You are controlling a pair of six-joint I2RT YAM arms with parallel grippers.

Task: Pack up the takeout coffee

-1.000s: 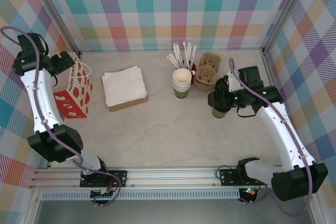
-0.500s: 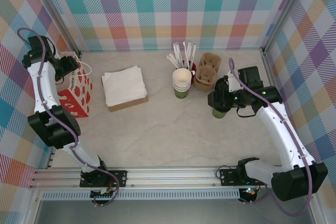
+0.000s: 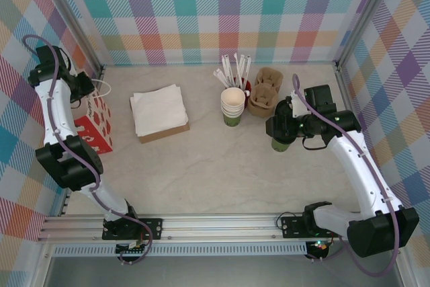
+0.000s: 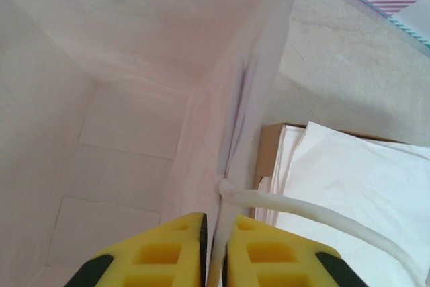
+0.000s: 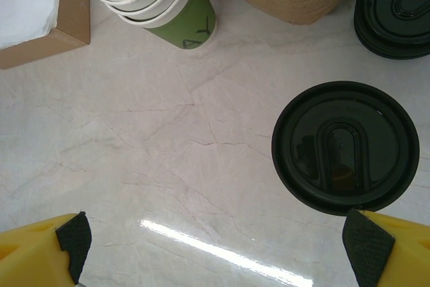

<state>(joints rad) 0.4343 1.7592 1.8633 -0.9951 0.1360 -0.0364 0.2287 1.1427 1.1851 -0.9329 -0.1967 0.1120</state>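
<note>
Left gripper (image 4: 213,255) was clamped on the upper edge of the paper bag (image 3: 96,120), pinching its white wall beside the cord handle (image 4: 302,210). The bag stood at the table's (image 3: 215,166) left edge, near the back corner. Right gripper (image 5: 220,238) hung with jaws spread wide above the coffee cup (image 3: 280,144), which stood under its black lid (image 5: 345,147) toward the table's right edge, apart from the stack of cups (image 3: 232,107).

Letters "AY" on green cup stack (image 5: 193,26)
</note>
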